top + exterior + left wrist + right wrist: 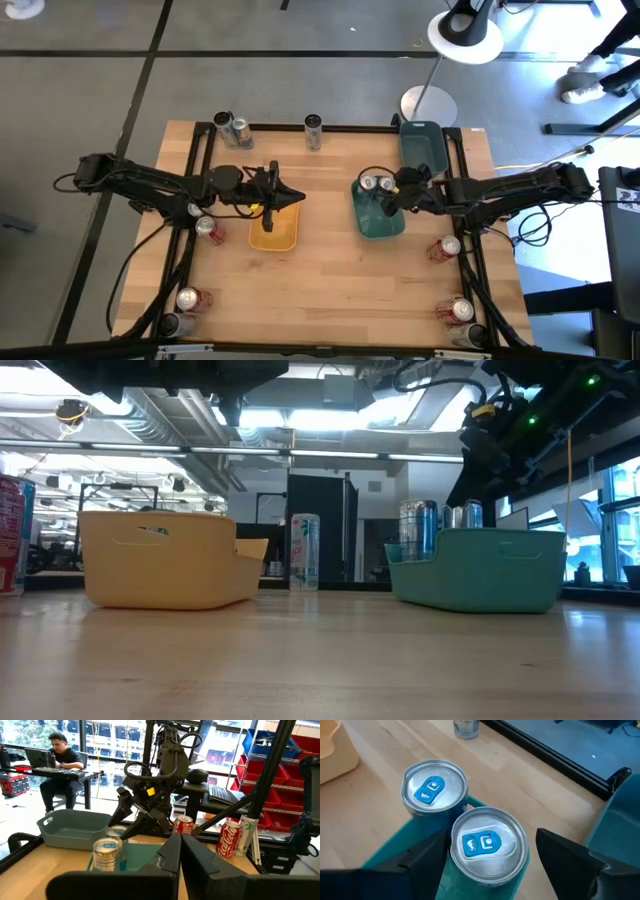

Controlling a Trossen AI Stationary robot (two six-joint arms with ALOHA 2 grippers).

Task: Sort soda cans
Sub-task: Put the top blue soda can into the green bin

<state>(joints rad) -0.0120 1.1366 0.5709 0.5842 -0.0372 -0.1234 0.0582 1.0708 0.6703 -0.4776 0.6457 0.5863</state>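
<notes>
Right gripper (pixel 487 862) hangs with fingers spread around a silver-teal can (pixel 489 845) in the teal tray (pixel 378 222); closing could knock its touching neighbour (pixel 434 787). Left gripper (pixel 180 851) waits, fingers closed, empty.

two silver-teal cans (pixel 377 183) upright in teal tray (pixel 380 222), red cans (pixel 209 230) at table edges, three cans (pixel 237 130) along far edge

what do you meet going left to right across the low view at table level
red can at the left edge → yellow tray → tall pale can standing farther back → teal tray with silver cans in it, the right end effector above it.
</notes>
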